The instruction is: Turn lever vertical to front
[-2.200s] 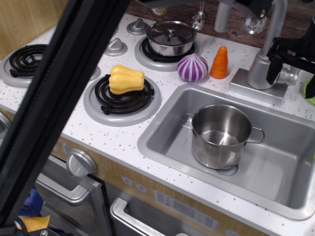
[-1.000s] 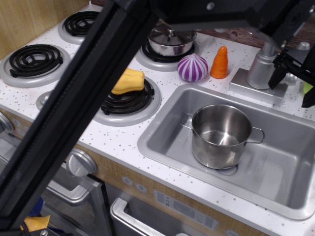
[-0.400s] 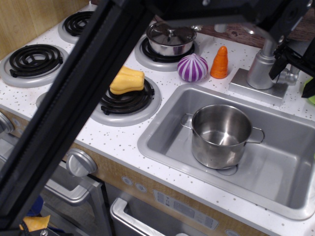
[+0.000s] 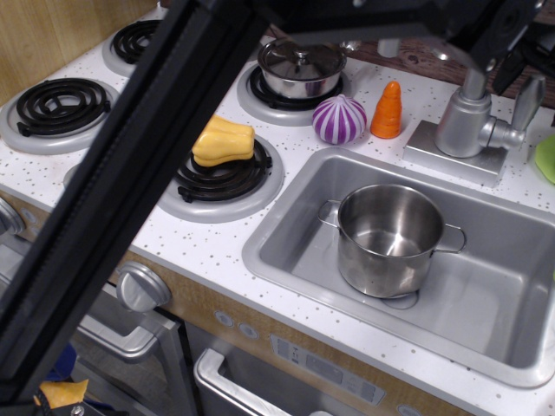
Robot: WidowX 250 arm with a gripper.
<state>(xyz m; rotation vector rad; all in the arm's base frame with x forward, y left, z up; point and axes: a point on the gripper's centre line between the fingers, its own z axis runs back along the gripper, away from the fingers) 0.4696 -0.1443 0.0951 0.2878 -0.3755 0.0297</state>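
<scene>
The lever (image 4: 525, 104) is a flat silver-grey paddle on a short stub (image 4: 506, 134) off the right side of the faucet post (image 4: 464, 117). The paddle stands up from the stub, tilted slightly right. My gripper (image 4: 536, 54) shows only as dark parts at the top right edge, just above the paddle's tip and apart from it. How its jaws stand is not clear. The black arm (image 4: 156, 173) crosses the view diagonally and hides the faucet spout's top.
A steel pot (image 4: 388, 238) stands in the sink (image 4: 286, 251). A purple striped vegetable (image 4: 340, 119) and an orange carrot (image 4: 387, 110) sit left of the faucet. A yellow squash (image 4: 224, 141) lies on a burner. A lidded pot (image 4: 302, 65) is behind. A green object (image 4: 546, 158) is at the right edge.
The gripper's dark fingers were around the lever's stub beside the faucet post. They have risen toward the top right, and the paddle now shows standing up.
</scene>
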